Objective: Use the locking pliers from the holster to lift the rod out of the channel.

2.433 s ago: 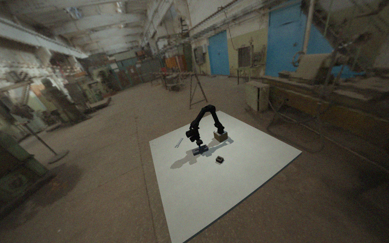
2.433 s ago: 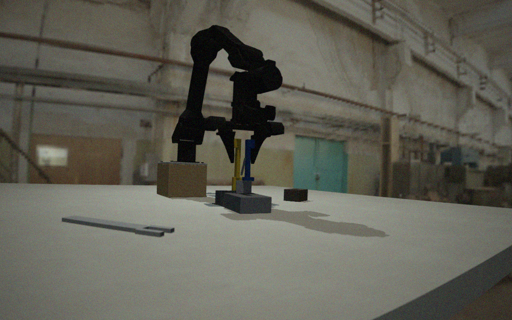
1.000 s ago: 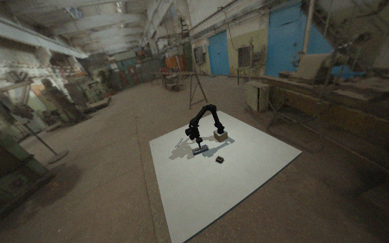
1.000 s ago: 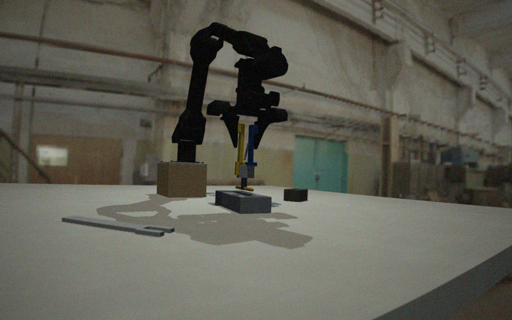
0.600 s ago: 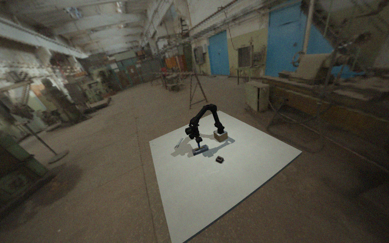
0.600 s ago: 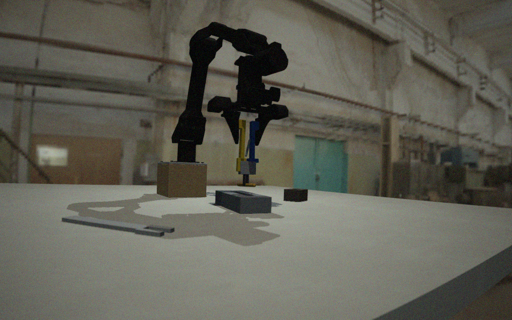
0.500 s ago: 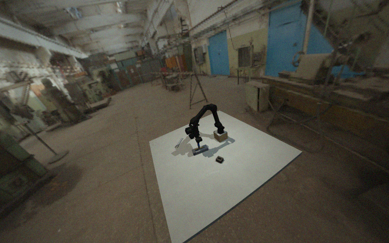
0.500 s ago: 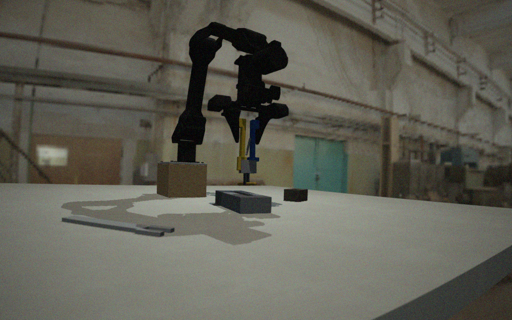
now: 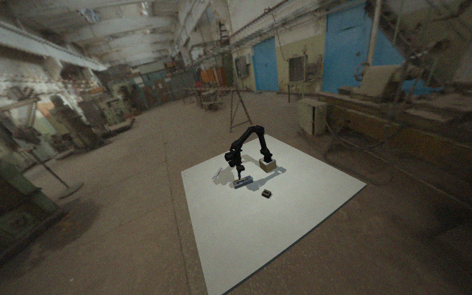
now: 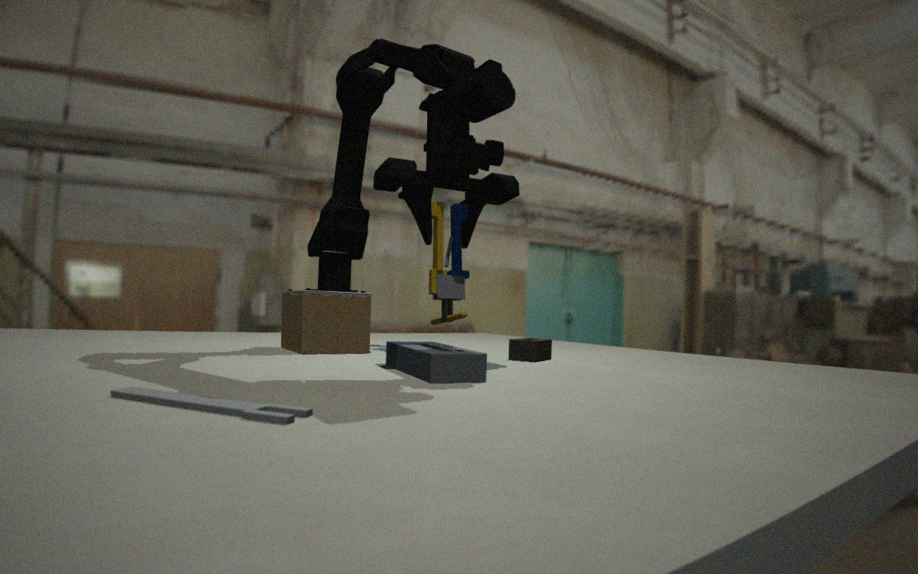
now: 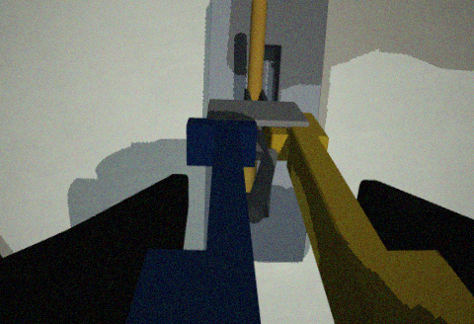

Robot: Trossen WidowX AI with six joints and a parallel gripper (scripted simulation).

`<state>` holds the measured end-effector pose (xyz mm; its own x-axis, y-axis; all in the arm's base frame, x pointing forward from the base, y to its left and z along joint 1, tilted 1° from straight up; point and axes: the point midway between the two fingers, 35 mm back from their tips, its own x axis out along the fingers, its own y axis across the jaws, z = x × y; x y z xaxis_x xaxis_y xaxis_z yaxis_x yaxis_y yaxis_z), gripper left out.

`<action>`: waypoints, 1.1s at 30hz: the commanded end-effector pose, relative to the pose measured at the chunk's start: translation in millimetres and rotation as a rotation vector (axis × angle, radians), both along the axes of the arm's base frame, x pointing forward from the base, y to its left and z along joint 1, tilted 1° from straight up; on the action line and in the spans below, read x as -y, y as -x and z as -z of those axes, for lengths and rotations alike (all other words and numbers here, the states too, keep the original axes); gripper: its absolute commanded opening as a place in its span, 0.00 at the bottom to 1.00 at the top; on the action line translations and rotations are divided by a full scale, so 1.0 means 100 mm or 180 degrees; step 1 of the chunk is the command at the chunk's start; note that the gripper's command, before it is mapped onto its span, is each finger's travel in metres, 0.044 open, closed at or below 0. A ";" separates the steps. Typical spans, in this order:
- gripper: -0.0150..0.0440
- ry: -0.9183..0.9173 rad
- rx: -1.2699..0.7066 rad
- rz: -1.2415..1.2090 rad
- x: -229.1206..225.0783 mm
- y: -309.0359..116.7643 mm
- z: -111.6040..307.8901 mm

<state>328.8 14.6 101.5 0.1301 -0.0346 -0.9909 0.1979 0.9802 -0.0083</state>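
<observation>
My gripper (image 10: 446, 245) (image 11: 275, 193) is shut on the locking pliers (image 10: 450, 287) (image 11: 257, 112), which have one blue and one yellow handle and hang upright, jaws down. The orange-yellow rod (image 10: 457, 316) (image 11: 257, 42) is in their dark jaws, roughly level with a slight tilt in the exterior view. It hangs in the air, a short way above the grey channel block (image 9: 244, 183) (image 10: 457, 368) (image 11: 306, 33). The block's narrow slot shows partly behind the rod in the wrist view. Whether the pliers are locked cannot be told. The small dark holster (image 9: 266, 194) (image 10: 530, 349) stands apart from the block.
A flat grey fork-ended tool (image 9: 217, 173) (image 10: 191, 402) lies on the white surface (image 9: 285, 220) (image 10: 448, 485), on the other side of the block from the holster. The arm's brown base box (image 9: 268, 166) (image 10: 330, 320) stands behind the block in the exterior view.
</observation>
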 end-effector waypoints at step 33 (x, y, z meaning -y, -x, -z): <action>0.44 0.0117 0.0578 0.0019 0.03 -0.12 -0.37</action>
